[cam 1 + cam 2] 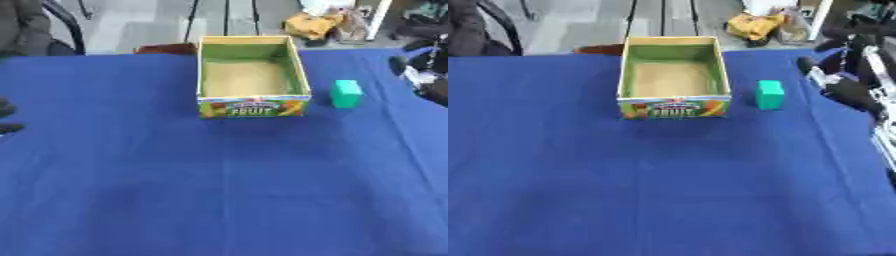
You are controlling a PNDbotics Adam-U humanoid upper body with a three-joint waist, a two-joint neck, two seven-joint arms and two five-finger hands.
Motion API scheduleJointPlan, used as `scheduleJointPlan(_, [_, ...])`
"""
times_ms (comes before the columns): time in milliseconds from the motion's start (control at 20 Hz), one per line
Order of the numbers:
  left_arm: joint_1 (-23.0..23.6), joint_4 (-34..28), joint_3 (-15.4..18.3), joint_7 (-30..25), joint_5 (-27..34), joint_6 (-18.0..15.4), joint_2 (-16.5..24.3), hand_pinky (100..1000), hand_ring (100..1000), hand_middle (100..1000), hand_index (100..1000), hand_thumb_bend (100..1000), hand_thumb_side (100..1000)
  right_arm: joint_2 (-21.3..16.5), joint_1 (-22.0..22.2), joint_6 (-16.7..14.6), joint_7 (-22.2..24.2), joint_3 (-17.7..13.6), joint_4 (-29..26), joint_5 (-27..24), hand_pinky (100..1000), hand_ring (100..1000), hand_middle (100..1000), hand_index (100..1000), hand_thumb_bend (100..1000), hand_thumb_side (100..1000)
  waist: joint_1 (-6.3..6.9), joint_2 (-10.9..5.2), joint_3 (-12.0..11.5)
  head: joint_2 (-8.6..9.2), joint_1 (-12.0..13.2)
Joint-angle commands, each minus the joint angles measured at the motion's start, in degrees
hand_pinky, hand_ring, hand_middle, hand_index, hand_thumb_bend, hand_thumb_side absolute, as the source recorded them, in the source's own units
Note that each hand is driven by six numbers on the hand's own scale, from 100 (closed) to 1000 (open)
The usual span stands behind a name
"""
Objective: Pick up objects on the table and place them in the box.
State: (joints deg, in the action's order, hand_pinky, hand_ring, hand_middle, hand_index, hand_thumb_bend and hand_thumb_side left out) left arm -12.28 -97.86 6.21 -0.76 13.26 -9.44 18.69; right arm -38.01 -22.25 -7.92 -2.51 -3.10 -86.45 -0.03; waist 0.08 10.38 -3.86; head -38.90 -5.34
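Green block (346, 93): it stood upright on the blue tablecloth (219, 190), just beside the box's right wall and apart from it, outside the box.
Box (254, 108): an open cardboard fruit carton with a printed front panel; it sat toward the far middle of the table, and its tan floor looked empty.
Right hand (846, 90): it came in at the right edge of the right eye view, dark and raised above the cloth, to the right of the block and not touching it; whether its fingers were spread or curled could not be told.
Left hand (5, 117): only a dark sliver showed at the left edge of the left eye view, well apart from the box; its fingers could not be made out.
Step in hand: both hands were still, not reaching toward the block, with nothing yet held.
How to do it well: the right hand was the nearer one, so it probably should come down on the block from above or from the right, fingers on opposite faces, keeping clear of the carton wall.
Carry: a lift above the rim before moving left would likely avoid nudging the light box.
Risk: a sideways brush could tip the block against the box.
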Motion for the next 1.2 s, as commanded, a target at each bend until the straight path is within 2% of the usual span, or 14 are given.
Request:
scheduleJointPlan(50, [-0.88, -0.74, 0.15, 0.19, -0.14, -0.09, 1.27, 672, 774, 706, 816, 550, 713, -2.12, -1.23, 0.04, 0.35, -0.17, 0.0, 0.23, 545, 560, 667, 868, 458, 431, -0.09, -1.01, 0.0, 0.33, 0.09])
scheduleJointPlan(450, [-0.83, -0.72, 0.09, 0.14, -0.14, -0.06, 1.43, 672, 774, 706, 816, 550, 713, -4.86, -2.73, 0.48, 2.16, 0.84, 1.76, 1.07, 550, 569, 679, 873, 494, 367, -0.12, -1.13, -0.17, 0.31, 0.07])
scheduleJointPlan(600, [-0.78, -0.7, 0.0, 0.05, -0.15, -0.03, 1.53, 672, 774, 706, 816, 550, 713, -7.86, -4.92, 0.53, 4.34, 2.05, 3.85, 2.04, 552, 573, 684, 871, 495, 311, -0.21, -1.25, -0.36, 0.27, -0.04])
scheduleJointPlan(650, [-0.75, -0.67, -0.05, 0.01, -0.15, -0.01, 1.58, 671, 774, 705, 816, 550, 713, -9.08, -5.96, 0.45, 5.29, 2.61, 4.88, 2.55, 556, 579, 693, 874, 481, 248, -0.26, -1.31, -0.45, 0.24, -0.1])
scheduleJointPlan(750, [-0.69, -0.63, -0.16, -0.08, -0.16, 0.02, 1.67, 671, 774, 705, 816, 550, 713, -11.27, -8.46, 0.23, 7.77, 3.82, 7.59, 4.1, 568, 604, 719, 883, 485, 159, -0.33, -1.42, -0.63, 0.21, -0.19])
scheduleJointPlan(900, [-0.62, -0.57, -0.3, -0.23, -0.17, 0.05, 1.88, 671, 774, 705, 816, 551, 713, -13.31, -12.42, -0.09, 12.28, 5.16, 12.86, 7.18, 586, 644, 739, 882, 490, 103, -0.46, -1.6, -0.9, 0.15, -0.39])
scheduleJointPlan(1200, [-0.49, -0.42, -0.64, -0.55, -0.19, 0.14, 2.39, 670, 774, 704, 816, 552, 713, -13.49, -20.06, -1.25, 18.91, 5.81, 23.83, 15.91, 636, 723, 777, 891, 398, 100, -0.85, -1.75, -1.6, -0.01, -1.04])
